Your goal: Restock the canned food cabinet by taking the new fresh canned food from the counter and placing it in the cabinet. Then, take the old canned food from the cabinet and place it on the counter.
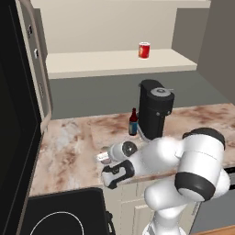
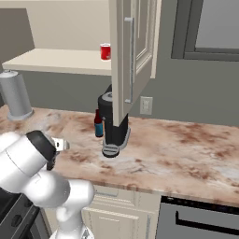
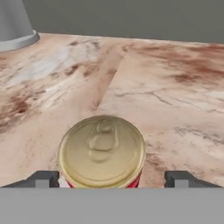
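Standing on the worktop [image 3: 175, 109], an old can [image 3: 102, 152] is seen between the wide-open tips of the end effector [image 3: 111, 178]. It is not gripped. A red can [image 1: 144, 50] is seen on the cabinet [image 1: 92, 62] shelf.

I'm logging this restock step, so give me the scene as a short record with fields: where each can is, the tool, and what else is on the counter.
red can: on the cabinet shelf, upright
old can: on the counter, upright
tool: open, fingertips either side of the old can, clear of it
coffee machine: on the counter
bottle: left of the coffee machine
cabinet door: open
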{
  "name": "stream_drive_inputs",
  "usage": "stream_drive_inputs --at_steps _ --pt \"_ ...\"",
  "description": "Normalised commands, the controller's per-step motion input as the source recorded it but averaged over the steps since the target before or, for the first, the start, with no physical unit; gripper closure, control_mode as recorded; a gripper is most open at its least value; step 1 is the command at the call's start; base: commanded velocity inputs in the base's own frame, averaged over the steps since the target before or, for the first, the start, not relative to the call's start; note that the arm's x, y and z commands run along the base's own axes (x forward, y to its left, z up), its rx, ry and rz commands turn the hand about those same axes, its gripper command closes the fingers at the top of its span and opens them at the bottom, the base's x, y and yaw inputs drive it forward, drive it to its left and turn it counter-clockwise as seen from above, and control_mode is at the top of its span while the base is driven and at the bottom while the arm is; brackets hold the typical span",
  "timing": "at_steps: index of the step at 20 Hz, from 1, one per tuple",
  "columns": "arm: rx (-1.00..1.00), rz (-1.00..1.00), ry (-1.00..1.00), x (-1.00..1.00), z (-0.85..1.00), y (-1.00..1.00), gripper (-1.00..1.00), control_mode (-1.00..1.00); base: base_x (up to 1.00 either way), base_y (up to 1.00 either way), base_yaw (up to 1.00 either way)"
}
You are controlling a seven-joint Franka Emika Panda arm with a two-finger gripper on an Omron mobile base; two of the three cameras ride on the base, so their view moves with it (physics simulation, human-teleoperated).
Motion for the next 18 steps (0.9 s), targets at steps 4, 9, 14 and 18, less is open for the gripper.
stream_drive_inputs --at_steps 4,9,14,18 --pt "0.00 -0.08 0.00 0.00 1.00 0.00 -1.00 -1.00 0.00 0.00 0.00" --pt "0.00 -0.07 0.01 -0.13 1.00 0.00 -1.00 -1.00 0.00 0.00 0.00" --pt "0.01 -0.13 0.05 -0.96 1.00 0.00 -1.00 -1.00 0.00 0.00 0.00" --pt "0.06 -0.08 0.09 -1.00 0.99 -0.07 -1.00 -1.00 0.00 0.00 0.00"
